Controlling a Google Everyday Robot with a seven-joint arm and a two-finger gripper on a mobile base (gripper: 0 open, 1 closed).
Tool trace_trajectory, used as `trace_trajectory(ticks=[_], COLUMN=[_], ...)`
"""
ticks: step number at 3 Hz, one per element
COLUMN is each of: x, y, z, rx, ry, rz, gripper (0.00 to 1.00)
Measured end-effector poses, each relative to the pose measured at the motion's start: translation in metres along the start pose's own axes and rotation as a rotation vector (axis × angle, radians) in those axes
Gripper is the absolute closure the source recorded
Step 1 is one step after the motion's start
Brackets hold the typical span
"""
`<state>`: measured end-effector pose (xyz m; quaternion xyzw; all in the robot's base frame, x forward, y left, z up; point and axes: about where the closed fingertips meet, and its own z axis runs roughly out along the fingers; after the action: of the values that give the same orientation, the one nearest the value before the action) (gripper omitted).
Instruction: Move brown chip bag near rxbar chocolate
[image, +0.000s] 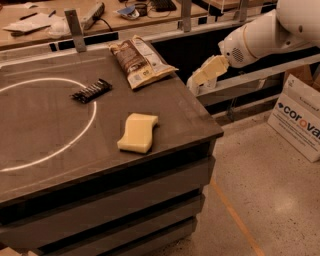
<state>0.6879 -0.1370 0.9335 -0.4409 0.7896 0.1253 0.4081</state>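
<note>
The brown chip bag (140, 62) lies flat near the far right corner of the dark table (45, 125), its dark brown panel up and its cream edges showing. The rxbar chocolate (91, 91), a small black wrapper, lies to its left, on the rim of a white painted circle. My gripper (201, 79) hangs off the table's right edge, to the right of the bag and about level with it, holding nothing.
A pale yellow wavy sponge (138, 132) lies near the table's front right. A workbench (35, 22) with clutter runs behind the table. A white "corovan" box (300, 120) stands on the floor at the right.
</note>
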Motion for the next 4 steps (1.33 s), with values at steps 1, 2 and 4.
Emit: trace_trajectory(ticks=[1, 2, 4], x=[-0.014, -0.034, -0.061], y=[-0.002, -0.008, -0.003], z=[0.018, 0.047, 0.116], rx=[-0.005, -0.025, -0.061], ry=[-0.111, -0.238, -0.333], rz=[-0.028, -0.061, -0.062], gripper=[0.0, 0.0, 0.0])
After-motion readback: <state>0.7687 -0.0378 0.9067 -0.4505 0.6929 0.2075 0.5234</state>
